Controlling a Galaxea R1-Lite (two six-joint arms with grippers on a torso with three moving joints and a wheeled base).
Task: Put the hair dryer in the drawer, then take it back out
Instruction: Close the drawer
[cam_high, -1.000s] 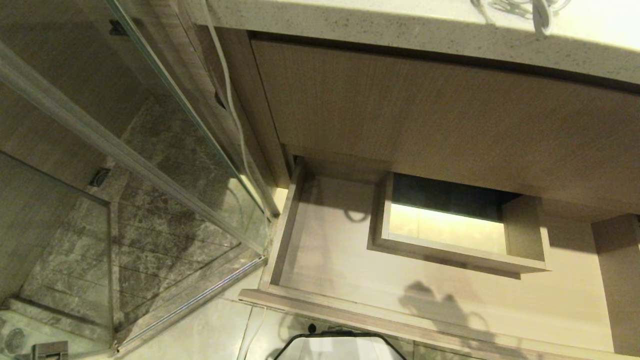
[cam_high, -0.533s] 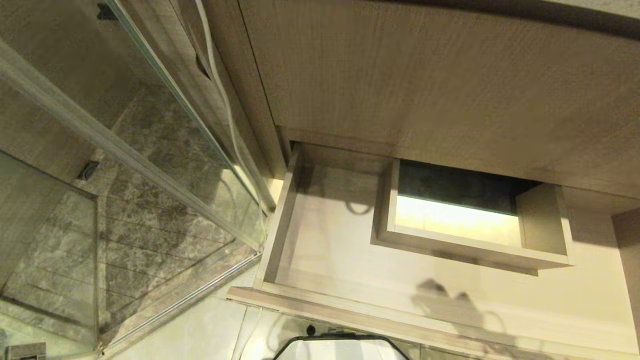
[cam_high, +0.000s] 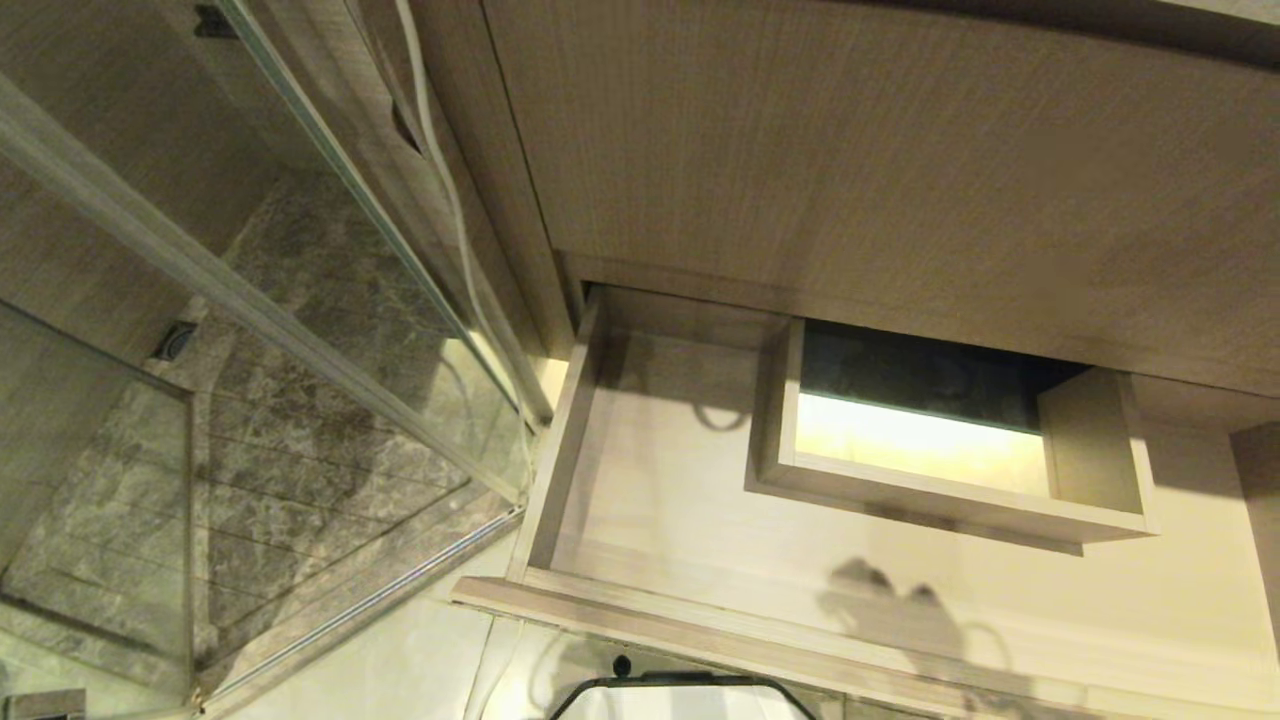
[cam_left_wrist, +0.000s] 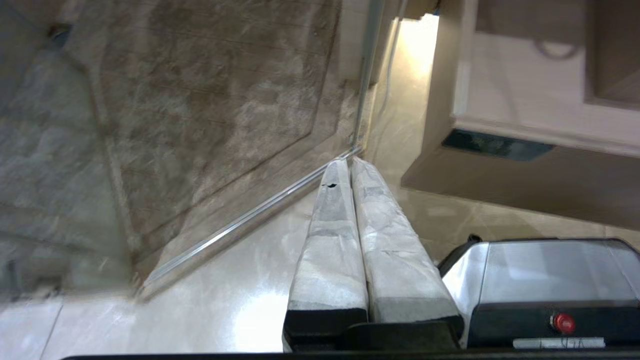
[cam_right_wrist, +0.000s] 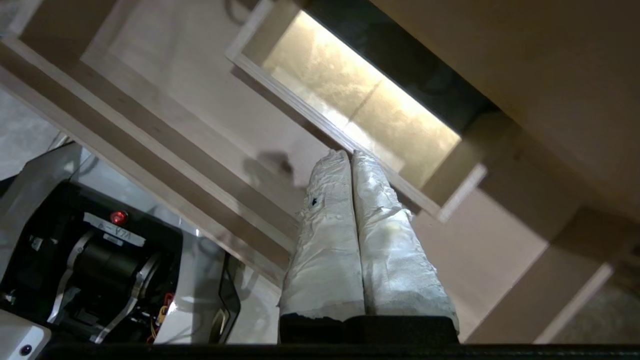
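Head view is showing me the drawer (cam_high: 640, 500) standing pulled out beneath the taller wood-grain panel (cam_high: 880, 170), its floor bare around the boxed cut-out (cam_high: 950, 480) that is sitting toward the drawer's back edge. I am seeing no hair dryer in any camera; only a white cord (cam_high: 450, 200) is running down the cabinet's left side beside the glass shower door (cam_high: 250, 300), and I cannot tell what it belongs to. My right gripper (cam_right_wrist: 350, 156) is hanging over the drawer near the cut-out's front rim, jaws clenched together on nothing. My left gripper (cam_left_wrist: 349, 162) is parked low by the robot base (cam_left_wrist: 545, 280), pointing at the floor near the drawer's front left corner, jaws likewise pressed together and empty. I am judging that the drawer is ready and that the dryer is not yet in hand, so the next move is calling for finding it, spreading the right jaws, and grasping the barrel or handle without snagging any cord on the drawer's front edge.
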